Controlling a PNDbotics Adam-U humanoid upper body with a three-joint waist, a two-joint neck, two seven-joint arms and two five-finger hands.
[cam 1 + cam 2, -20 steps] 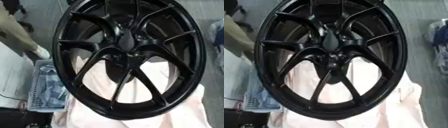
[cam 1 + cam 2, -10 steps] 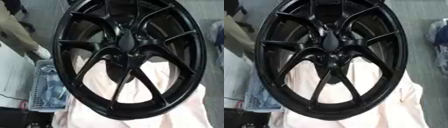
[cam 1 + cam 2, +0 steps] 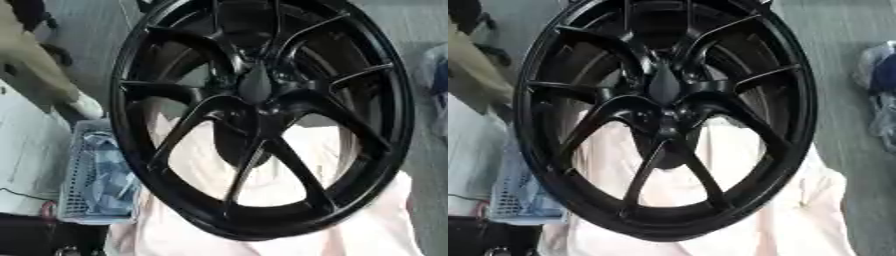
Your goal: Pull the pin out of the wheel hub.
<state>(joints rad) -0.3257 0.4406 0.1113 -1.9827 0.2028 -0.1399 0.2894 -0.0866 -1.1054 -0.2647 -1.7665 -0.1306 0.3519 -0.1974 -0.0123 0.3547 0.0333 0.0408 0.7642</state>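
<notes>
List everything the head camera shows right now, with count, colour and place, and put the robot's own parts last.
wheel hub: one, glossy black with split spokes, lying face up and filling the middle of the view.
cloth: one, pale pink, under and behind the lower wheel, showing through the spoke gaps.
basket: one, blue-grey perforated plastic, lower left beside the wheel, holding crumpled bluish-white items.
bag: one, clear plastic over something dark blue, on the grey floor at the right edge.
person's leg and shoe: one, beige trouser and white shoe, upper left.
pin: cannot make it out against the black centre.
robot hands: neither identifiable in either view.
</notes>
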